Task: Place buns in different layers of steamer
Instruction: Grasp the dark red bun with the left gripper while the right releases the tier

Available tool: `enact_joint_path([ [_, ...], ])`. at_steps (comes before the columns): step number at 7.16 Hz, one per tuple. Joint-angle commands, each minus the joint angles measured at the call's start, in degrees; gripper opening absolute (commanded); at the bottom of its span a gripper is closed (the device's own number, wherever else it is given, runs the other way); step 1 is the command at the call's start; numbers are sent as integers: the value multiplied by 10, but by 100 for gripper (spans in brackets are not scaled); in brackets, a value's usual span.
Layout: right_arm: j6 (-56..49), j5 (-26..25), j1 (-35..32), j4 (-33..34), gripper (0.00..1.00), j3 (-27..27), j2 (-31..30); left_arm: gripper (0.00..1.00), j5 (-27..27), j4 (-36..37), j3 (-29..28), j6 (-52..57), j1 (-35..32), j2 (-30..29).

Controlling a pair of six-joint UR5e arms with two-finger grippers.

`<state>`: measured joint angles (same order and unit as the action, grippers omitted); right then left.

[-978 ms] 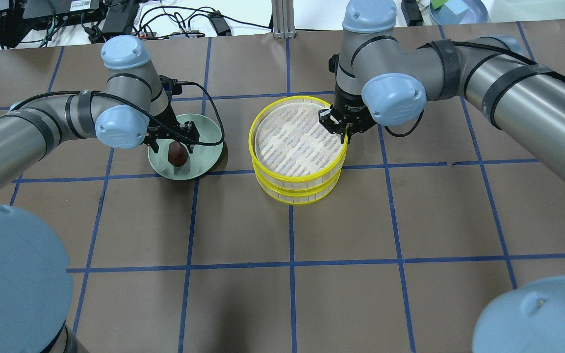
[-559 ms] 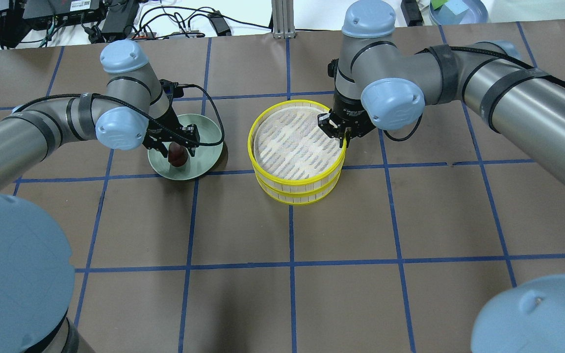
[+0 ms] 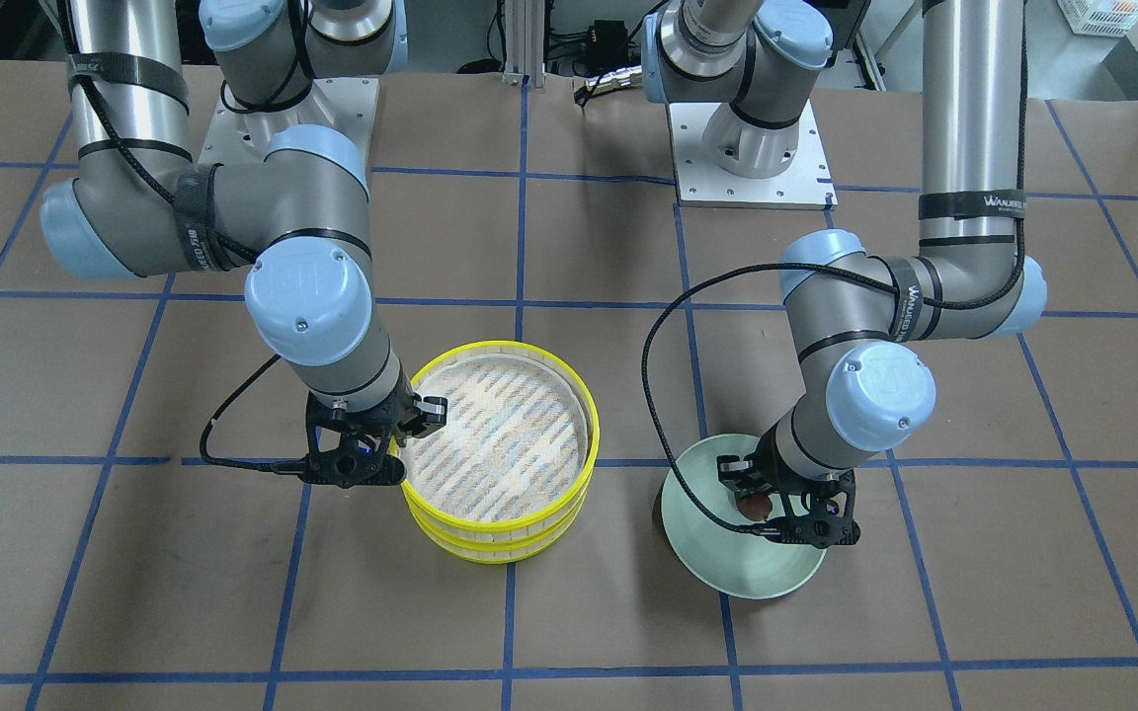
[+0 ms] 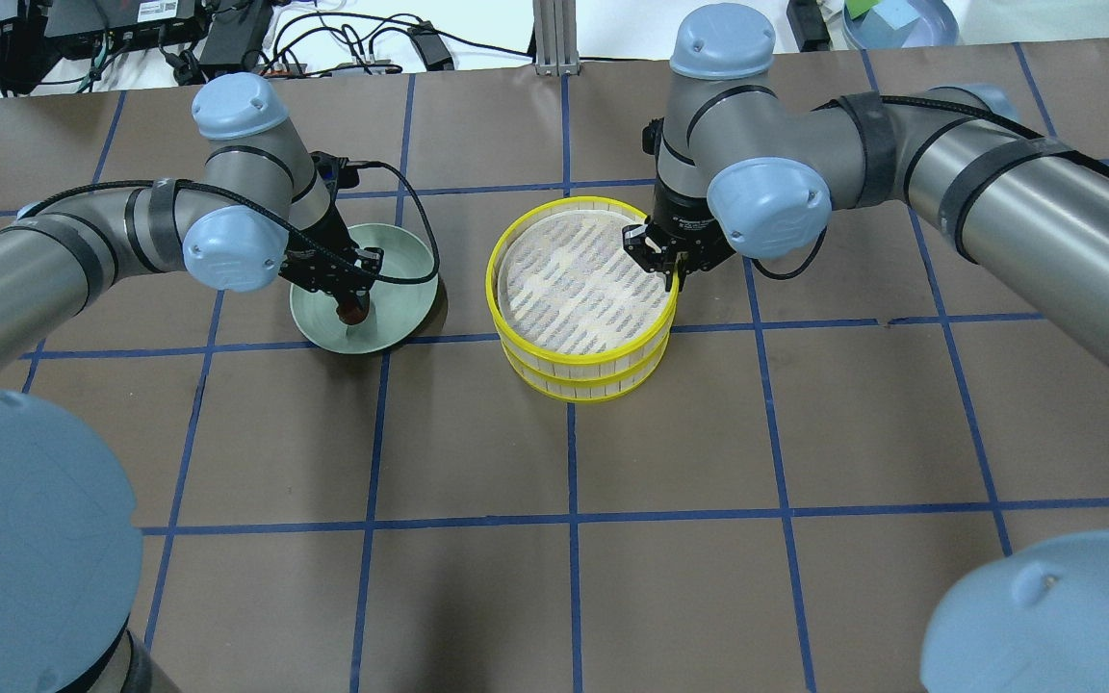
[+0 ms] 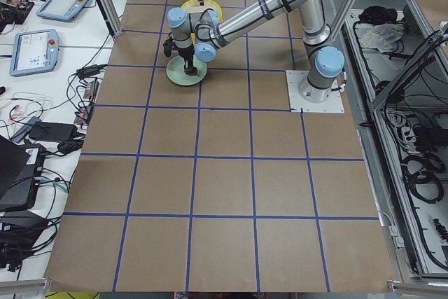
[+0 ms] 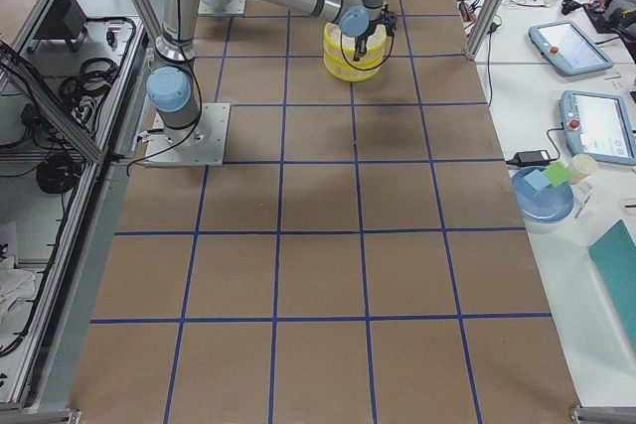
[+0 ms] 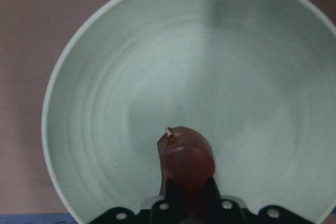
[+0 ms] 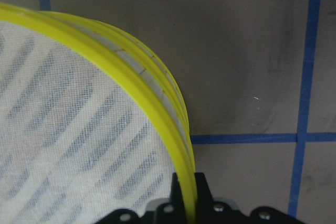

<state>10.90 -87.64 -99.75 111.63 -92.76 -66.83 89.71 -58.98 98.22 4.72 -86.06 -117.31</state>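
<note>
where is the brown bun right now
In the overhead view the brown bun is left of centre, between the fingers of the closing left gripper within the mint-green plate. The stacked steamer stands to its right.

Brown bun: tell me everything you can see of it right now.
The brown bun is a small, glossy, dark reddish-brown rounded lump with a tiny pale nick on its edge. It is near the middle of the pale green plate, between the fingers of the left gripper, which is still closing on it. Whether it rests on the plate or is lifted clear cannot be told. Nothing else touches it.
</note>
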Motion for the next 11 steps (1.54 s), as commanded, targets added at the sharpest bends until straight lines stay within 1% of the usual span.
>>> enact_joint_path([
  [1, -1, 0, 0, 8, 0, 0, 1, 0, 6, -3, -10, -5, 0, 14],
  [2, -1, 1, 0, 8, 0, 0, 4, 0, 6, -37, -34, -30, 0, 27],
  [3, 0, 1, 0, 7, 0, 0, 5, 0, 6, -94, -69, -44, -1, 46],
  [4, -2, 0, 0, 5, 53, 0, 5, 0, 5, -128, -91, -65, -4, 64],
  [5, 0, -1, 0, 5, 99, 0, -1, 0, 3, -140, -92, -85, -12, 80],
  [6, -2, -4, 1, 2, 100, 7, -8, 0, -2, -149, -93, -117, -21, 96],
  [7, -3, 0, 3, -1, 100, 10, -53, 0, -4, -149, -94, -164, -55, 108],
  [8, -4, 0, 10, -26, 100, 12, -98, 0, -27, -143, -94, -235, -91, 110],
  [9, -4, -2, 14, -102, 100, 23, -160, 0, -61, -134, -94, -296, -130, 111],
  [10, -6, -9, 16, -166, 100, 38, -208, 0, -69, -88, -90, -357, -171, 102],
  [11, -56, -10, 19, -221, 100, 36, -255, 0, -76, -61, -84, -374, -196, 96],
])
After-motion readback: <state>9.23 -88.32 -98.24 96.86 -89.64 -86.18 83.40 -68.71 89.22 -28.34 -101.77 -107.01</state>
